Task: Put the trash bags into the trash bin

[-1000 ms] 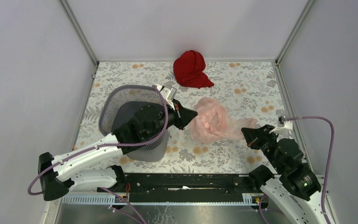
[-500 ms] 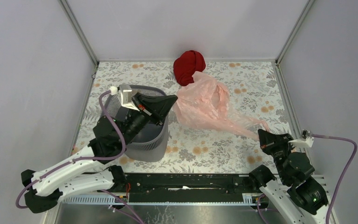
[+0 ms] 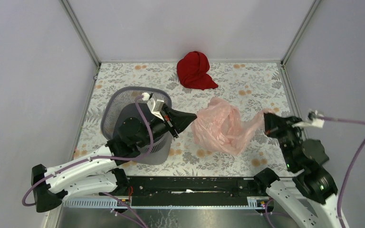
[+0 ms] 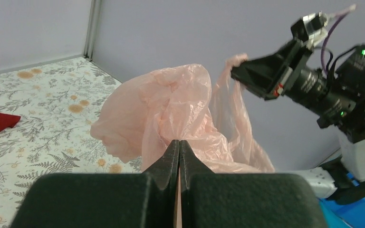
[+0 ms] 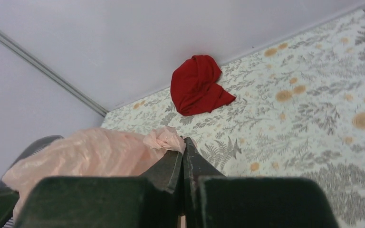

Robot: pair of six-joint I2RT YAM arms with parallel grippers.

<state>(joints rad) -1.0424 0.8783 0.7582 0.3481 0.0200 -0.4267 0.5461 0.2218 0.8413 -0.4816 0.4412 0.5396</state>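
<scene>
**Holding the trash bag (image 3: 221, 126) beside the trash bin (image 3: 111, 107)**

You have the bag pinched at both ends: the left end effector (image 3: 186, 118) and the right end effector (image 3: 267, 124) are each clenched on its film. It spans over the bench (image 3: 247, 90), just right of the bin; dropping it in remains. No writing is readable.

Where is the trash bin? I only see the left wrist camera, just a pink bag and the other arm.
Observer: The grey trash bin stands upright just behind your left gripper.
Operator: Is the bag inside it?
Observer: No, the pink bag is outside, to the bin's right.
Operator: What's the red bit I see?
Observer: A red cloth bundle by the back wall, apart from the bag.
</scene>
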